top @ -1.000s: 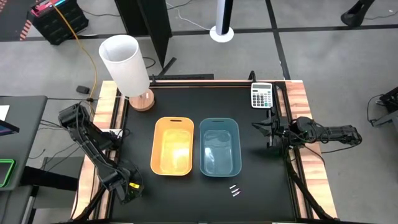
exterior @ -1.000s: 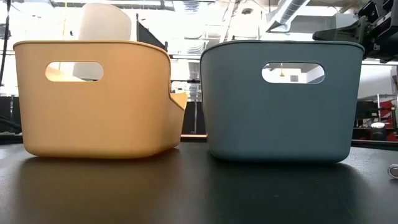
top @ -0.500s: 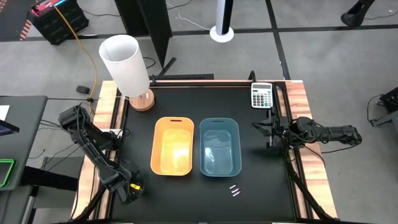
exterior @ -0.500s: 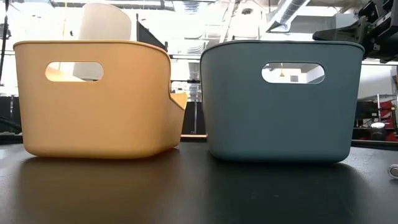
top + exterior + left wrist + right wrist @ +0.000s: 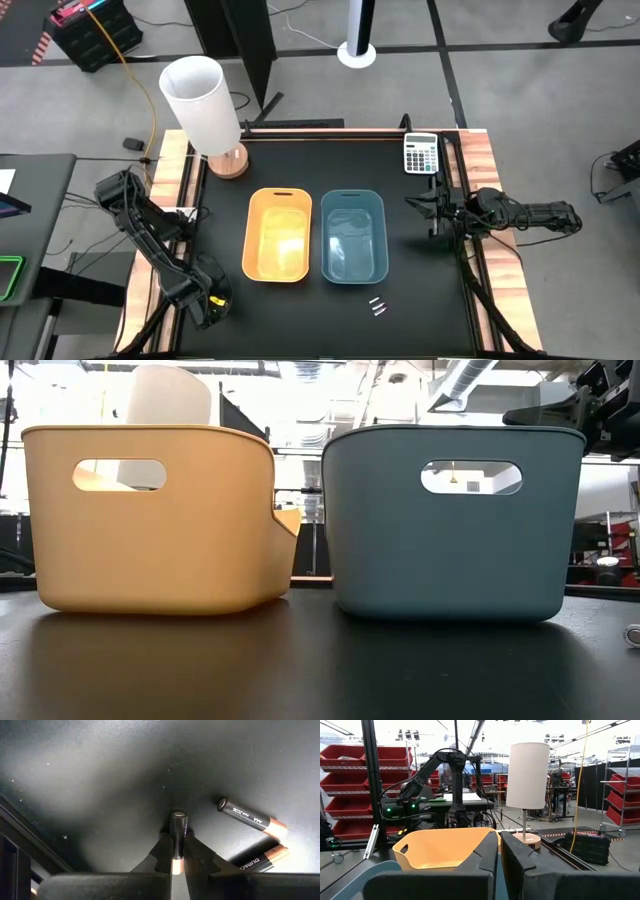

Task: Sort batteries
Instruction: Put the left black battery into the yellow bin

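My left gripper [image 5: 212, 300] is low over the table's near left corner, shut on a black battery [image 5: 178, 827] with a copper end. Two more black-and-copper batteries [image 5: 251, 817] [image 5: 263, 857] lie flat on the black table beside it. A few small silvery batteries [image 5: 377, 306] lie near the front edge, below the blue bin [image 5: 353, 235]. The yellow bin [image 5: 277, 235] stands to its left. My right gripper [image 5: 432, 212] hovers shut at the table's right side and holds nothing. My left gripper pinches the black battery's two long sides [image 5: 178, 851] between its two fingers. The battery lies along the fingers, copper end [image 5: 176, 867] back between them and black end [image 5: 178, 815] sticking out past the tips toward the table. I cannot tell if it is clear of the table.
A white lamp [image 5: 205, 105] on a wooden foot stands at the far left corner and a calculator [image 5: 421, 153] at the far right. In the low view the two bins [image 5: 155, 515] [image 5: 450, 520] fill the middle, with bare table in front of them.
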Motion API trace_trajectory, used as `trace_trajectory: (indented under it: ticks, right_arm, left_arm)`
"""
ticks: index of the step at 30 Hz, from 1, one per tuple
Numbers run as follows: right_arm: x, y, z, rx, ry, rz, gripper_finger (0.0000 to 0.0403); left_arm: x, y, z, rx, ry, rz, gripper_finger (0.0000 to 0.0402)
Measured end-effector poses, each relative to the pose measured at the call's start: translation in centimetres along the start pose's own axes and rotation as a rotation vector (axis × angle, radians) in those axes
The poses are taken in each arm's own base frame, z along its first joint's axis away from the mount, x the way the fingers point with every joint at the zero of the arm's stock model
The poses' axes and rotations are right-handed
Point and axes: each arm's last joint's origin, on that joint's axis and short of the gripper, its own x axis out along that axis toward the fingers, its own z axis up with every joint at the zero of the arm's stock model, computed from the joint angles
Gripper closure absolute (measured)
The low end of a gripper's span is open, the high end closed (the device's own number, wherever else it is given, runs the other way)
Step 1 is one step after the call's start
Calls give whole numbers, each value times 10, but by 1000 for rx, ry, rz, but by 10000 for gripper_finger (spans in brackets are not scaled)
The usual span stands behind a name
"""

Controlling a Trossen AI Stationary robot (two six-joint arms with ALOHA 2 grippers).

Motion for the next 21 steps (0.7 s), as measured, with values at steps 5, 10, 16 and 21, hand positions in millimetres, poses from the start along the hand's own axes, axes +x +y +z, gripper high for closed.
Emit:
trace_trajectory:
  ticks: [5,10,16,21]
  right_arm:
    - [0,0,0,0,0,0,361]
    - [0,0,0,0,0,0,361]
    - [0,0,0,0,0,0,361]
    - [0,0,0,0,0,0,361]
  left_arm:
    - [-4,0,0,9,5,-14,386]
    - [-14,2,0,12,-1,-31,386]
    - [-30,7,3,12,-25,-78,386]
    - [-47,12,6,21,-51,-181,386]
